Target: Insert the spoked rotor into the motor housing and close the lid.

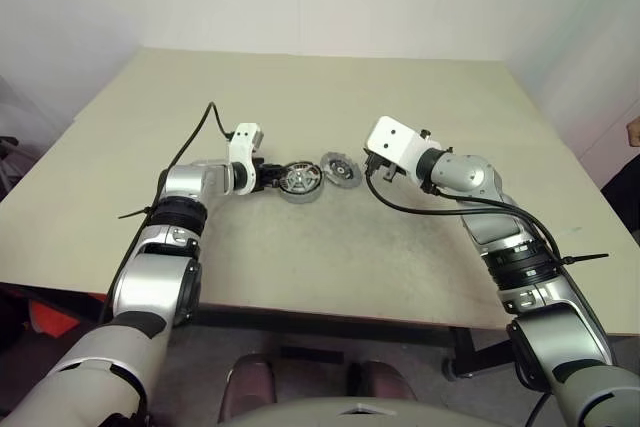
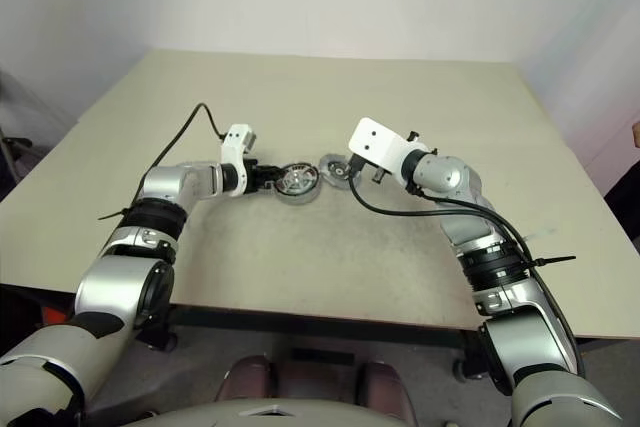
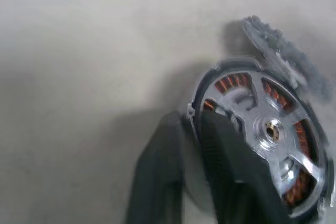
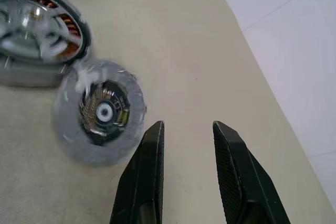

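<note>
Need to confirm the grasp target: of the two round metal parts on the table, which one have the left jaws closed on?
The motor housing, the ring with copper windings and the spoked rotor inside; the left gripper pinches its rim. The flat grey toothed disc leans untouched against it.

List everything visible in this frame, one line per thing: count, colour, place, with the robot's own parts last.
Table: one, beige, spanning the scene.
Motor housing: one, silver ring with copper windings, spoked rotor already seated inside, table centre.
Lid: one, grey toothed-edge disc, tilted, leaning against the housing, on the robot's right of it.
Left gripper: one, black fingers clamped over the housing's rim.
Right gripper: one, black fingers apart, holding nothing, hovering near the lid.
</note>
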### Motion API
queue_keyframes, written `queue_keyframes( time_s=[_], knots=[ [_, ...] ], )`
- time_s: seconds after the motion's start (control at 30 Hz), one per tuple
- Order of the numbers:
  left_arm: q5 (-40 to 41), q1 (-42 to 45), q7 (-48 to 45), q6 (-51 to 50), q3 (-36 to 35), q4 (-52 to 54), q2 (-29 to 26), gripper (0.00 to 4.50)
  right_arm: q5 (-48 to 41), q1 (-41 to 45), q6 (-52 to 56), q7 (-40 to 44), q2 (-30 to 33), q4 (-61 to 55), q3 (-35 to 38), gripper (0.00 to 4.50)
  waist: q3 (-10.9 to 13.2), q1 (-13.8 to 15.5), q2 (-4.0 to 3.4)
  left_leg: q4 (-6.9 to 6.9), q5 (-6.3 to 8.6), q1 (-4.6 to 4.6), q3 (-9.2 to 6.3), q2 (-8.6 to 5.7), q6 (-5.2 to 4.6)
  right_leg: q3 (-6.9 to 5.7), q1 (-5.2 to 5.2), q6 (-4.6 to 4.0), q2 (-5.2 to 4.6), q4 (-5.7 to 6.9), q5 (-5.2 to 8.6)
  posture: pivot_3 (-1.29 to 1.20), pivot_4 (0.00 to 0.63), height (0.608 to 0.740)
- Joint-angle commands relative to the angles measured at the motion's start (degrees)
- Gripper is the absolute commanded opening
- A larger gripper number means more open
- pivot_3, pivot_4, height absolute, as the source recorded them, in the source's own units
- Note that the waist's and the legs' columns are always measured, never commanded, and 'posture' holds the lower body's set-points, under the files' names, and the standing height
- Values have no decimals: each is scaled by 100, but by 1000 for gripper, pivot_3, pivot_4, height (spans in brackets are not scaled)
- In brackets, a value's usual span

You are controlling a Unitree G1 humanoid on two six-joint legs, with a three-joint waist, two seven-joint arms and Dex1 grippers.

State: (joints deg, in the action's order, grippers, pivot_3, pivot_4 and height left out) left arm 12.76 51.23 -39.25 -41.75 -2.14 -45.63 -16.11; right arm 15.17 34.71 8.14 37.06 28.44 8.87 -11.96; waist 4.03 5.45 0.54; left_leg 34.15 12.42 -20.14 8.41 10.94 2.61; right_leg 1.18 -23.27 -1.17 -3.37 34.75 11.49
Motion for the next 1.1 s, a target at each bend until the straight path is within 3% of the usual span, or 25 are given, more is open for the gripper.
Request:
queue_keyframes(
  time_s=[0.03,0.67,1.1],
  knots=[
    [190,-19,-278,-314,24,206,143,134,-48,53,-16,-117,44,-197,139,1613,0,16,0,0,0,-2,0,1,0,-2,0,0,0,-1,0,0,0,740],
    [-20,142,-366,-259,547,694,823,134,-65,19,113,-334,205,-197,263,1613,1,67,1,1,4,-10,0,-15,-9,-4,2,2,-27,-6,1,0,0,740],
    [-401,202,-140,356,1015,701,1404,134,-59,-15,143,-412,200,-231,287,1613,1,73,1,2,5,-14,0,-16,-20,-7,3,3,-42,-6,2,0,0,740]
  ],
)
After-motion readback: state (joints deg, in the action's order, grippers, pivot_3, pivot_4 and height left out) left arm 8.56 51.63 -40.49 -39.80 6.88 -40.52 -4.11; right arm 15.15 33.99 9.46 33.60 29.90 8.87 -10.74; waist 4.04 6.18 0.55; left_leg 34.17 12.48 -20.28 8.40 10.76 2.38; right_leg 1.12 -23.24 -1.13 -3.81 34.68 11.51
